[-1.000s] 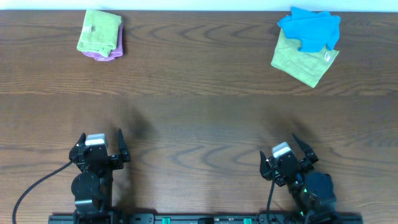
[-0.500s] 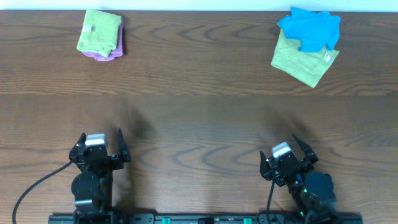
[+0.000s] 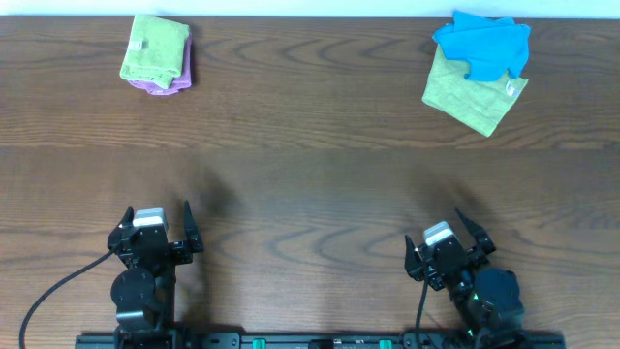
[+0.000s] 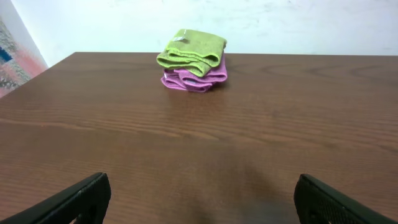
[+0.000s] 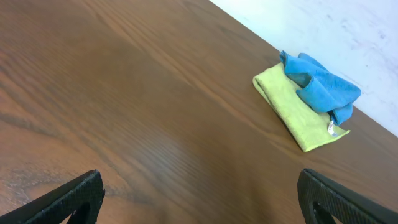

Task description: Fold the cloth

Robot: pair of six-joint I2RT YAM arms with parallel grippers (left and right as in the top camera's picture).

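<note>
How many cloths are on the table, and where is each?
4. A folded green cloth lies on a purple cloth at the far left; the blue cloth lies crumpled on a flat green cloth at the far right. Others may hide underneath.

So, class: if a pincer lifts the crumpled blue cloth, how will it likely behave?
The blue cloth lies crumpled in soft folds, so it will probably droop and unfurl. It looks thin, so likely light. Resting on the lime-green cloth, it may drag that along if pushed.
</note>
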